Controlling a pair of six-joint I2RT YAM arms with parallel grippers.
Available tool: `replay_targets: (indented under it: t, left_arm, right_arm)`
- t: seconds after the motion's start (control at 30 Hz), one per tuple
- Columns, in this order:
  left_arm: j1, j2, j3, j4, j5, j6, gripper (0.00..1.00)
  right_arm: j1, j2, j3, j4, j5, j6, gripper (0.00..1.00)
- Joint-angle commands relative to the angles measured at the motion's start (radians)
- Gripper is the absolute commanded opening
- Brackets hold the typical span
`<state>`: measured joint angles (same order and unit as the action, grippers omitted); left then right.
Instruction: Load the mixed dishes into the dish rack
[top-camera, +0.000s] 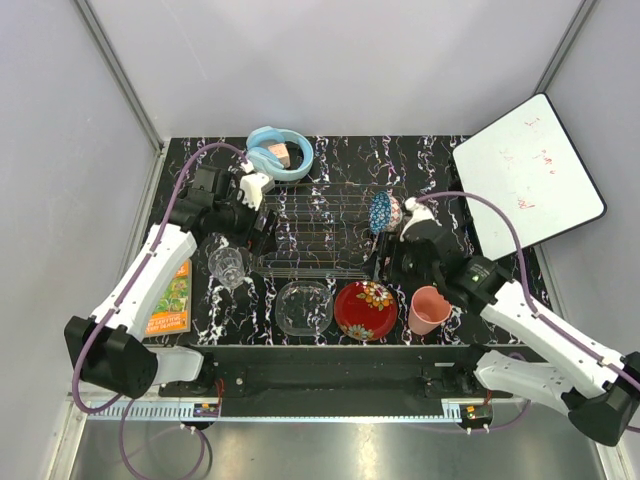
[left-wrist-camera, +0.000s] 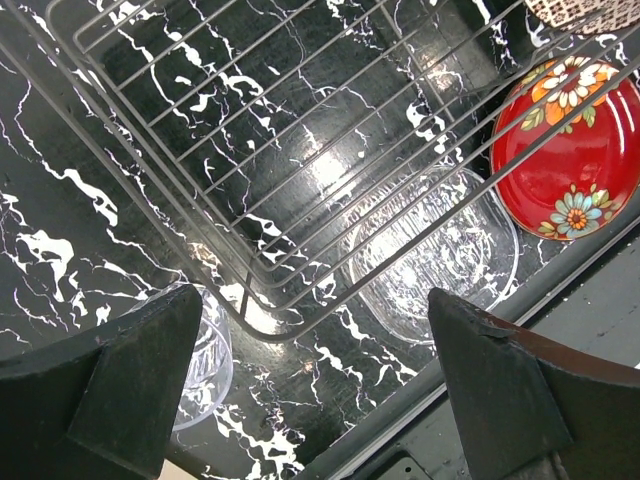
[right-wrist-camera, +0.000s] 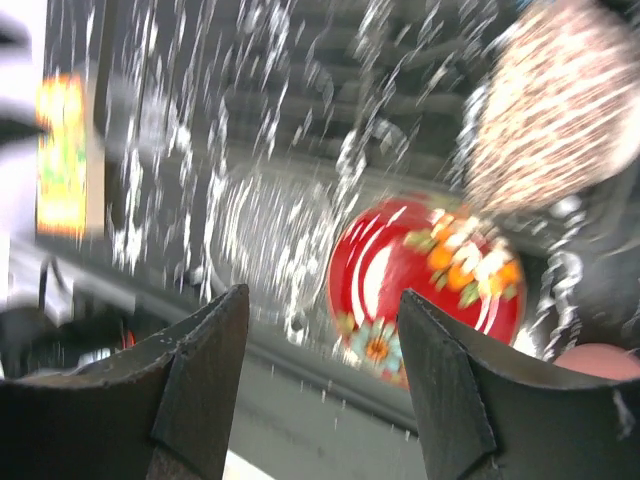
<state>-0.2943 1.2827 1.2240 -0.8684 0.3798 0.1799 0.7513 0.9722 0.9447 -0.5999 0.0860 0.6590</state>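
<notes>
- A black, white-veined table (top-camera: 420, 150) is seen inside grey walls, with the dish rack (top-camera: 320, 225) set at its centre in the top view.
- At 8 o'clock of the rack, an orange-green booklet (top-camera: 172, 298) is laid by the table's left edge.
- The clear tumbler (top-camera: 228, 262) is stood just beside the rack's near-left corner.
- The left gripper (left-wrist-camera: 315, 300) is shown by its own camera with fingers spread wide and nothing between them, held over that corner. This spread cannot be judged from above.
- Light-blue headphones (top-camera: 280, 152) are placed at 11 o'clock of the rack.
- The clear glass bowl (top-camera: 304, 307) and the red floral plate (top-camera: 365, 310) are laid side by side at 6 o'clock, outside the wires.
- The blue patterned bowl (top-camera: 380, 212) is stood on edge at the rack's right end, a detail given only from above.
- The beige lattice-patterned bowl (right-wrist-camera: 560, 120) is shown best, though blurred, by the right wrist view, at 1 o'clock of the plate.
- The right gripper (right-wrist-camera: 322, 300) is seen parted and empty.
- The pink plastic cup (top-camera: 429, 310) is stood upright at 4 o'clock.
- A white board (top-camera: 528, 185) is placed at 2 o'clock.
</notes>
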Motion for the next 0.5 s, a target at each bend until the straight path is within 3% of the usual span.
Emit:
replay_targets:
  t: [0.0,0.27,0.47]
  left_arm:
    - [0.003,-0.039,0.025,0.003,-0.028,0.027,0.99]
    - [0.003,-0.051,0.008,-0.006,-0.042,0.052,0.99]
    - [0.003,-0.06,-0.006,-0.006,-0.059,0.079,0.99]
  right_arm:
    - [0.094,-0.032,-0.029,0.012,-0.111,-0.012,0.68]
    - [0.353,0.097,-0.017,-0.207,0.003,0.08,0.69]
    - [0.382,0.054,-0.133,-0.302,0.09,0.315,0.68]
